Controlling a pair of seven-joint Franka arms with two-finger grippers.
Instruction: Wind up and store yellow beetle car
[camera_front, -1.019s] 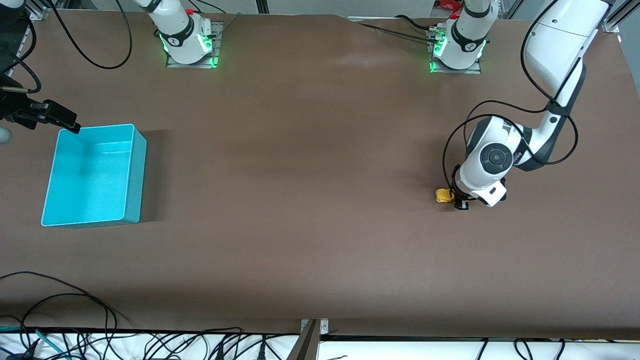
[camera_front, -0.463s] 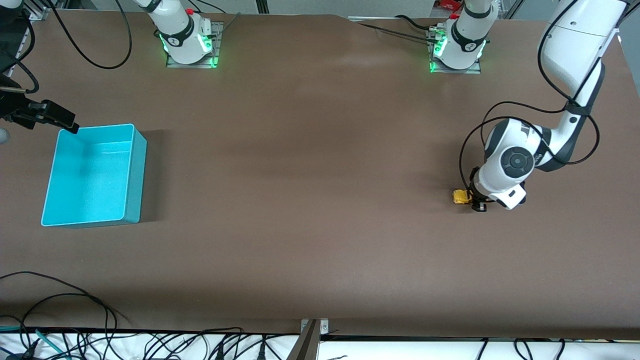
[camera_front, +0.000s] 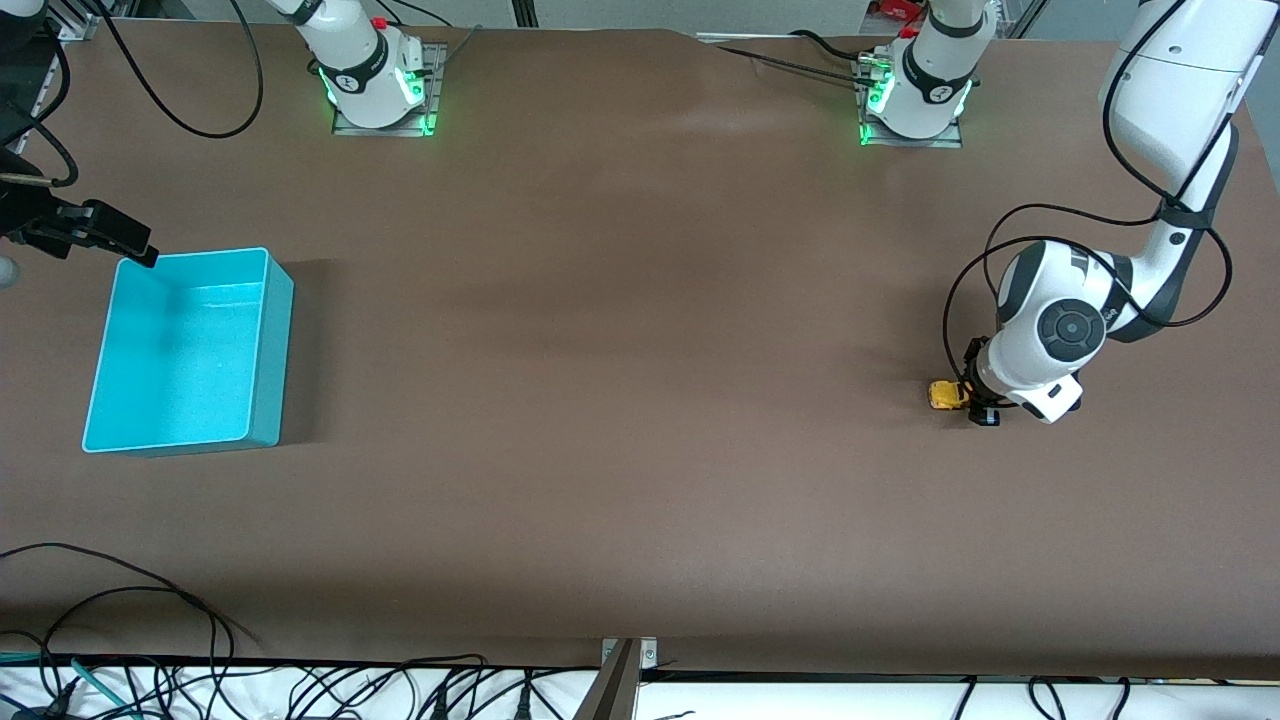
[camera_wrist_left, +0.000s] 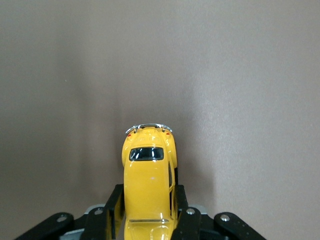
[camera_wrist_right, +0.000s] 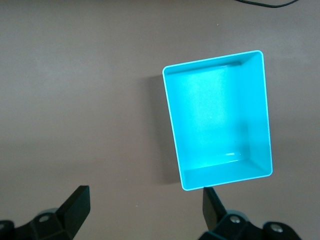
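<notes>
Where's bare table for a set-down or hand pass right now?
Bare: the wide brown stretch between the turquoise bin and the yellow beetle car, and the strip nearer the front camera. Crowded: at the car, clamped in the left tool, and by the bin, near the open right tool.

You have a brown table (camera_front: 620, 400) carrying two things. The yellow beetle car (camera_front: 945, 394) sits on it toward the left arm's end, with the left gripper (camera_front: 968, 400) clamped on its sides. The open turquoise bin (camera_front: 190, 350) stands well apart from it at the right arm's end.
</notes>
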